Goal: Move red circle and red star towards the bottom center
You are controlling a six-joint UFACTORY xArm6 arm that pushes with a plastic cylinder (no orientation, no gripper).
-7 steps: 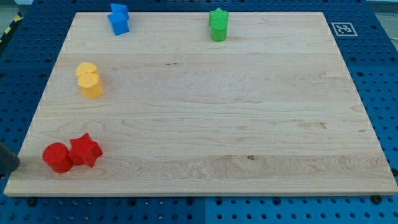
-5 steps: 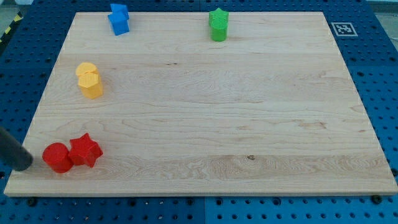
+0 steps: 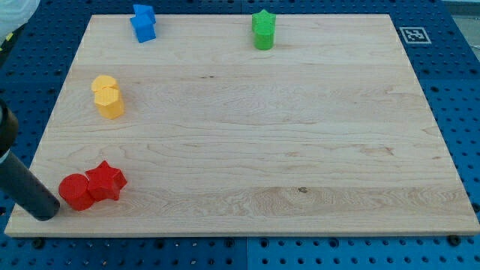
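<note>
Since the earlier pictures, my tip (image 3: 46, 213) had been brought further onto the wooden board (image 3: 300, 150) from the view's left, and the two red blocks had been shifted slightly towards the view's right. The dark rod was seen entering from the view's left edge and slanting down to the board's bottom left corner. No gripper was fitted, so nothing could be said of jaws being apart or together; only the straight rod was shown. Its lower end was placed just to the left of the red circle (image 3: 76, 191), very close to it or touching it; contact could not be made out for certain.

The red circle was pressed against the red star (image 3: 106, 181), which lay on its right and a little higher. Both were located near the board's bottom left corner, well apart from the bottom centre.

Elsewhere, a yellow block (image 3: 108, 97) was seen near the left edge, above the red pair. A blue block (image 3: 142, 22) was set at the top left, and a green star (image 3: 263, 30) at the top, right of centre. A small black-and-white marker (image 3: 413, 34) was fixed beside the top right corner.
</note>
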